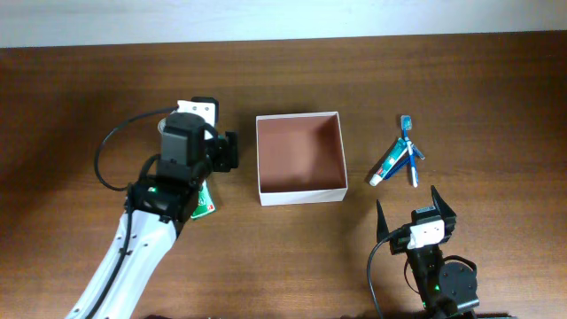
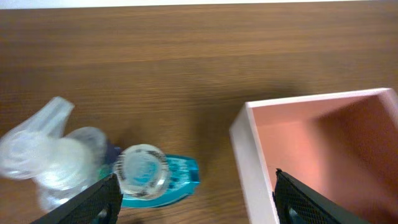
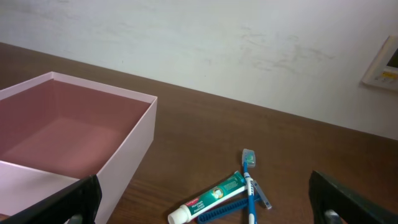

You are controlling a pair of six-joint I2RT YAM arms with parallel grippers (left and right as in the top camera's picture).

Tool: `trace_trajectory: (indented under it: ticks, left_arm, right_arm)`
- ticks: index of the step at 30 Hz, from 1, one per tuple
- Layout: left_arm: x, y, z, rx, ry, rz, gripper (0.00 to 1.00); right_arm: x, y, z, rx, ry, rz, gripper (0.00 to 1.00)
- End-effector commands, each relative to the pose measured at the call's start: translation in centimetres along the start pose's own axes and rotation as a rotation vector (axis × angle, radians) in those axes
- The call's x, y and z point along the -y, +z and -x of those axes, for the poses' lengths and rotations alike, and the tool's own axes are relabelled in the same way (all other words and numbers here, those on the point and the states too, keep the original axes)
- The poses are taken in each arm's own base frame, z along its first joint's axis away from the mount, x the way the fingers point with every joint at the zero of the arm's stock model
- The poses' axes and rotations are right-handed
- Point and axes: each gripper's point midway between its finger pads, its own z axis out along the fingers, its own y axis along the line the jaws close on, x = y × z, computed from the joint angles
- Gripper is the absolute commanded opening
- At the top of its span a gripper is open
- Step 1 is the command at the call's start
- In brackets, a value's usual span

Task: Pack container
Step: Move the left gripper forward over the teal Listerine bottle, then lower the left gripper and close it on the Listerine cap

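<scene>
The container is a square shallow box with white walls and a pinkish-brown inside, at the table's middle. It holds nothing. My left gripper is open, just left of the box's left wall. In the left wrist view the gripper spans the box wall and a teal bottle with a clear cap. My right gripper is open and empty, raised at the front right. It faces a toothpaste tube, a blue toothbrush and a blue comb.
A clear spray bottle stands left of the teal bottle; its white head shows past the left arm. A green-and-white item pokes out under that arm. The box's near corner shows in the right wrist view.
</scene>
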Motion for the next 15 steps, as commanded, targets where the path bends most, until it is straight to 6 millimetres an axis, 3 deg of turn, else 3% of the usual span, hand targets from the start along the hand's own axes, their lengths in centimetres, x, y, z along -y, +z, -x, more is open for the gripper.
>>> trace_trajectory:
  ticks: [1,9,15]
  left_arm:
    - [-2.2,0.0,0.8,0.036,-0.069,0.146,0.79]
    - [-3.1,0.1,1.4,0.067,-0.087,0.199,0.80]
    - [-3.1,2.4,-0.2,0.007,-0.073,0.215,0.80]
  right_arm:
    - [0.2,0.0,-0.3,-0.008,0.005,-0.011,0.99]
    - [0.2,0.0,-0.3,-0.008,0.005,-0.011,0.99]
    - [0.2,0.0,-0.3,-0.008,0.005,-0.010,0.98]
